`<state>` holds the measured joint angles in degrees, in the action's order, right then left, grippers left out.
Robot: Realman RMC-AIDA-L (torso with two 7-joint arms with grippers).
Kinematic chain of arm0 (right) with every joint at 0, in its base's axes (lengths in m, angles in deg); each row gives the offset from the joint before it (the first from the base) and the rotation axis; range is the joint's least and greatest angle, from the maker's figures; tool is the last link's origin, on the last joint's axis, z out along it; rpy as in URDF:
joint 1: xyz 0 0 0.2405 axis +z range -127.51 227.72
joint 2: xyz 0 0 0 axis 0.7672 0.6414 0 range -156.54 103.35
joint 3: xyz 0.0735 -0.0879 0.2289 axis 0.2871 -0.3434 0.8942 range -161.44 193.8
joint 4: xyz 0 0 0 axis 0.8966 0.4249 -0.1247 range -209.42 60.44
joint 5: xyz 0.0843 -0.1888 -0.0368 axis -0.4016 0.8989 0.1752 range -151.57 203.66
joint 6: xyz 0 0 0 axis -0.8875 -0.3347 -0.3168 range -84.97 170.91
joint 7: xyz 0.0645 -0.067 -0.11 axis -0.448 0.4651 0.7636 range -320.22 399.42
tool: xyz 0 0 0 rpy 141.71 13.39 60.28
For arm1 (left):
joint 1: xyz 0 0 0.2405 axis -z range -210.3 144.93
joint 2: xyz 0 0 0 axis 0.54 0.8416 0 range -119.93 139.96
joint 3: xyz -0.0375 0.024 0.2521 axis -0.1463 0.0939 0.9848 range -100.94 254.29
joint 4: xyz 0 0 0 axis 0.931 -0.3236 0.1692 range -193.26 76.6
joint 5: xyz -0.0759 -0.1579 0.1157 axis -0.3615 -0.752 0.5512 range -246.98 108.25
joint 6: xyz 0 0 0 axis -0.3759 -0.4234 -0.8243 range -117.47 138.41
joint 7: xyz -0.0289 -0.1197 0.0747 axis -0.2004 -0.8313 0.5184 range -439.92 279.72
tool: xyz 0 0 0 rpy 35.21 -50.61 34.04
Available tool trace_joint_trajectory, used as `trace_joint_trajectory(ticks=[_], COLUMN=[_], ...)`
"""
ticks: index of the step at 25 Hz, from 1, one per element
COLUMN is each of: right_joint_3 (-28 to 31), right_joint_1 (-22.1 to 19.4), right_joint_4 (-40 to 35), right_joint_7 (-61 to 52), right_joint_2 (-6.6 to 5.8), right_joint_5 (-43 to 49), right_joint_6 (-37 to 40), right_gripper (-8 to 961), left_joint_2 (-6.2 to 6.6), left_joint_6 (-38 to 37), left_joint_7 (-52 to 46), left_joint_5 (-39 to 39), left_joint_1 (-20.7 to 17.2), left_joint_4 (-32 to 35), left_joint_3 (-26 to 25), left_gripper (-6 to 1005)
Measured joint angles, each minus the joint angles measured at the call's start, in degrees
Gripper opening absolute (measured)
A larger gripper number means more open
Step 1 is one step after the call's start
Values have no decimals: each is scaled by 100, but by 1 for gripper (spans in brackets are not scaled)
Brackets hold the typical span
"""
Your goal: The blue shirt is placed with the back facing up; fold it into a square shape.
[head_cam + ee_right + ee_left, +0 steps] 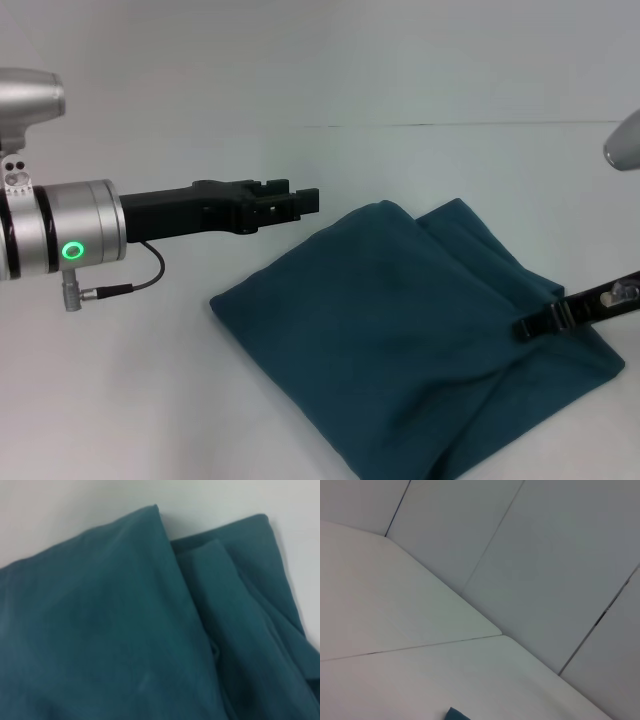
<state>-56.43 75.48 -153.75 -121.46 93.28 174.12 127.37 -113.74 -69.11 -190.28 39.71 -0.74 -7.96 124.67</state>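
Nearest to me, filling the space from about four to six o'clock in the head view, lies the blue shirt point(400, 340), already doubled into a thick, roughly four-sided packet with one corner pointing toward nine o'clock and another toward twelve. I judge the fold nearly done but not square: along the three o'clock side a second layer sticks out past the top panel, and my right wrist view shows that overlap as loose ridges beside the smooth upper panel of the shirt point(100, 620). My right gripper point(545, 320) sits low at three o'clock, right at that ragged edge, probably so I can press or tuck it; whether its jaws are parted, closed or pinching cloth I cannot tell, since only a dark tip against the fabric shows. Farther out, at about ten o'clock, my left gripper point(285, 200) hangs in the air clear of the shirt, its jaws partly open on nothing, held off so it does not drag the packet. Its wrist camera sees only a sliver of the shirt and the white table point(395, 605) running to the pale wall point(560, 555) beyond. Nothing else on the surface blocks either arm.
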Motion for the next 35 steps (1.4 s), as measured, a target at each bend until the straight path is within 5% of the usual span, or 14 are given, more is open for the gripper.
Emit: trace_joint_trajectory(ticks=[24,30,32,35], right_joint_3=[216,196,170,127], right_joint_1=[-119,-96,-85,-82], right_joint_4=[902,1028,1043,983], right_joint_7=[441,614,672,689], right_joint_2=[19,28,28,27], right_joint_5=[-713,-726,-732,-733], right_joint_6=[-736,-888,-899,-903], right_gripper=[520,401,200,163], left_joint_2=[-9,-9,-9,-9], left_joint_6=[75,74,74,75], left_joint_7=[111,111,111,111], left_joint_5=[0,0,0,0], left_joint_1=[0,-12,-13,-21], left_joint_4=[-9,-9,-9,-9], left_joint_3=[0,-3,-27,-63], left_gripper=[584,584,583,583])
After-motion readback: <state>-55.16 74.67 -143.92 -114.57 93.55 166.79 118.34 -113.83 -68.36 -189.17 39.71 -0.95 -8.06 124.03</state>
